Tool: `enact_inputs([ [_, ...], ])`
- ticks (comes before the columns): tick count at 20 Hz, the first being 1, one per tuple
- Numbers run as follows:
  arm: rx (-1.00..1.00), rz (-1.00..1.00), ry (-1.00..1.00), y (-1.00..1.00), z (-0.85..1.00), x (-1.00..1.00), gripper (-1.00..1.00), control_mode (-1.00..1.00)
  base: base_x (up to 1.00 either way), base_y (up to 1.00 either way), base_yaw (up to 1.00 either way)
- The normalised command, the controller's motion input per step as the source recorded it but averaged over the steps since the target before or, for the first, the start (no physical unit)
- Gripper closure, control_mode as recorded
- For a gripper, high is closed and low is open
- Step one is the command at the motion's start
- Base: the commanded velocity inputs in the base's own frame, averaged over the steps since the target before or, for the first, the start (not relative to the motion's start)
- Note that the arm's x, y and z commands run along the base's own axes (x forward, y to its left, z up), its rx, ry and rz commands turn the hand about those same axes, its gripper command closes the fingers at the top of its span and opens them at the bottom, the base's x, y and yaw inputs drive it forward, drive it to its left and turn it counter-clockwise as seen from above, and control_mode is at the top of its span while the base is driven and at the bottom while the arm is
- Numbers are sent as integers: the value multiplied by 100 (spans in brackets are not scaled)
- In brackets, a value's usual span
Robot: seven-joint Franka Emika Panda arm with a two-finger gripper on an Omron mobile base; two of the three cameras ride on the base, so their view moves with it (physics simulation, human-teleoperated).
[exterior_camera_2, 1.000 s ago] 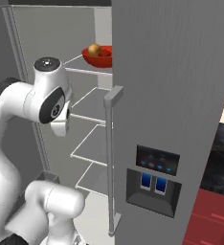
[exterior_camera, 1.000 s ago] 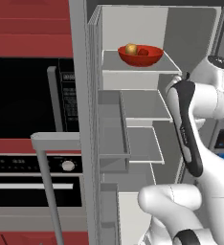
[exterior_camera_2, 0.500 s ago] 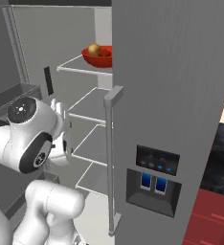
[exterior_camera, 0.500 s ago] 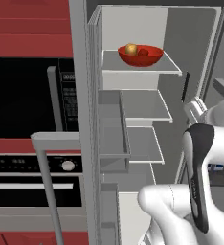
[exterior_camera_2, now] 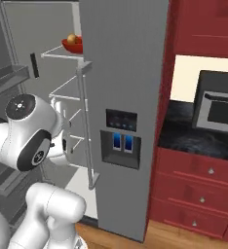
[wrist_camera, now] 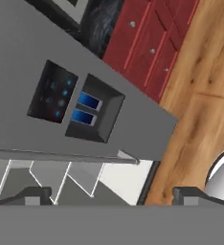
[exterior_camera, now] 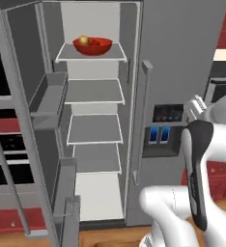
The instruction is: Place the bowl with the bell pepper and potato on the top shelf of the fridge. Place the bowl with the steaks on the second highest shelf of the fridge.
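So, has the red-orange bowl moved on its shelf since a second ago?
No. The bowl still sits midway along the top shelf of the fridge; the whole view has shifted, so the camera moved, not the bowl.

We see the wide red-orange bowl half hidden behind the edge of the tall grey fridge door in the right base view. In the left base view, the small red bell pepper barely separates from the bowl's wall, beside the tan potato.
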Motion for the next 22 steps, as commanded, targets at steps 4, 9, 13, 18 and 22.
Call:
enact_inputs([
  [4, 0, 0, 0, 0, 0, 0, -100, 100, -16, -100, -42],
  [9, 0, 0, 0, 0, 0, 0, -100, 100, 8, -100, -36],
  [13, 0, 0, 0, 0, 0, 0, -100, 100, 48, -100, -25],
  [18, 0, 0, 0, 0, 0, 0, -100, 100, 82, -100, -20],
  [22, 0, 0, 0, 0, 0, 0, -100, 100, 100, -100, -11],
])
